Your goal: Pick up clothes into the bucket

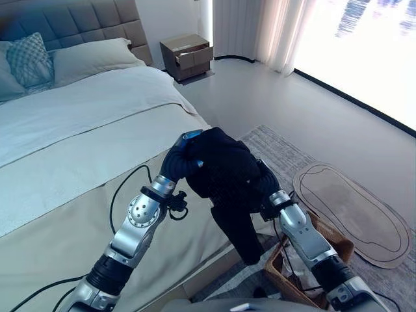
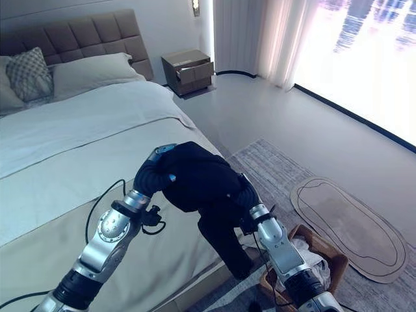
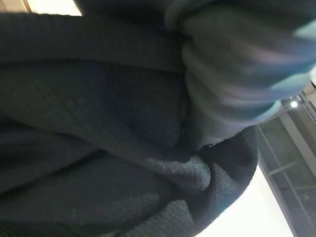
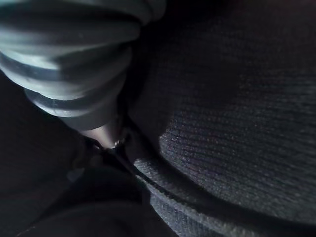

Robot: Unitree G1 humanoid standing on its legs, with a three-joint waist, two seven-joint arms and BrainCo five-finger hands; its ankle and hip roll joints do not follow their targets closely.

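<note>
A black knitted garment (image 1: 224, 172) hangs bunched in the air between my two hands, above the bed's near corner, with one end dangling down toward the floor. My left hand (image 1: 177, 162) is buried in its upper left side, and the cloth (image 3: 123, 148) lies right against the hand's dark cover. My right hand (image 1: 268, 186) is pressed into the garment's right side, the knit (image 4: 232, 123) wrapped close around it. A brown woven basket (image 2: 339, 261) stands on the rug below my right arm, with white cloth (image 2: 311, 255) inside.
The bed (image 1: 78, 143) with pale sheets and pillows fills the left side. A grey rug (image 1: 286, 153) and an oval beige mat (image 1: 354, 211) lie on the floor to the right. A wooden nightstand (image 1: 186, 56) stands at the back by the curtains (image 1: 260, 29).
</note>
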